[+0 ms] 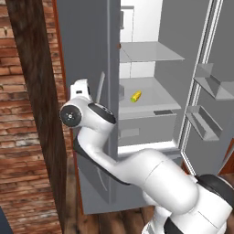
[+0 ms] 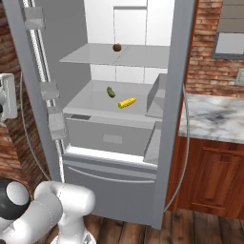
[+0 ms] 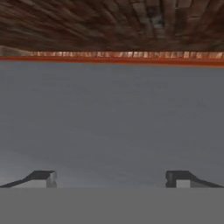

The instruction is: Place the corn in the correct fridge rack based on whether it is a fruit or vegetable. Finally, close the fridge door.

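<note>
The corn (image 1: 136, 96) (image 2: 127, 102) is a stubby yellow cob lying on the fridge rack (image 1: 157, 104) (image 2: 88, 102), the lower pale-grey shelf. Nothing touches it. The fridge stands with both doors swung out. My gripper (image 3: 111, 179) is open, its fingertips (image 3: 43, 178) wide apart with nothing between them. It faces the flat grey outer face of the left fridge door (image 1: 87, 45) at close range. My hand (image 1: 81, 88) (image 2: 5, 97) sits outside that door, near its curved handle (image 1: 100, 86), well away from the corn.
A dark green cucumber (image 2: 110, 92) lies behind the corn on the same shelf. A small brown item (image 2: 116, 47) rests on the upper shelf (image 2: 95, 55). The right door (image 1: 215, 82) carries bins. A brick wall (image 1: 27, 137) and a marble counter (image 2: 214, 116) flank the fridge.
</note>
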{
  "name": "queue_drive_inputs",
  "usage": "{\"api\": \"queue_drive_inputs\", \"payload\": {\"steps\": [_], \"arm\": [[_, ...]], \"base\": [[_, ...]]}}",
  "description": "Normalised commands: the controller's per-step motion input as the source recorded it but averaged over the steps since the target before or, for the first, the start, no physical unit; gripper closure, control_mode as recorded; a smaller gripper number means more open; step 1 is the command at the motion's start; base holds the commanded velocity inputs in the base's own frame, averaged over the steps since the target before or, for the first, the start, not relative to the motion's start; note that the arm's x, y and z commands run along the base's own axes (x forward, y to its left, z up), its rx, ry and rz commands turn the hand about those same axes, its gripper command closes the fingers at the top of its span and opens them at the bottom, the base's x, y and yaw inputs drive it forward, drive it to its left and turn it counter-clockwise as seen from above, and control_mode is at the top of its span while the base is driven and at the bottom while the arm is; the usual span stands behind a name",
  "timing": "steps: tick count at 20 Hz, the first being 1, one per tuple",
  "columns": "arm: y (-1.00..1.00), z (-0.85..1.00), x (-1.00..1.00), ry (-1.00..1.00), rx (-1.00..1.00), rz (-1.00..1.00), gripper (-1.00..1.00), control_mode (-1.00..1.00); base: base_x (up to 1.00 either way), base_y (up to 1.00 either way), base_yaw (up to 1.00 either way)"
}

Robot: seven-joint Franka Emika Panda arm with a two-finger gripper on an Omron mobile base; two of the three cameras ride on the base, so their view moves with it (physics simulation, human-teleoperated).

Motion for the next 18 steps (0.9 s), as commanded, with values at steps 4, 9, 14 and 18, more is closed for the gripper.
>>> {"api": "queue_drive_inputs", "payload": {"steps": [4,9,14,18], "arm": [[-0.44,0.12,0.31,-0.03,-0.06,-0.02,-1.0,-1.0],[-0.46,0.12,0.21,0.0,-0.07,-0.1,-1.0,-1.0],[-0.33,0.08,0.32,0.0,-0.07,-0.19,-1.0,-1.0],[-0.27,0.05,0.49,0.0,-0.07,-0.18,-1.0,-1.0]], "base": [[0.0,0.0,0.0],[0.0,0.0,0.0],[0.0,0.0,0.0],[0.0,0.0,0.0]]}}
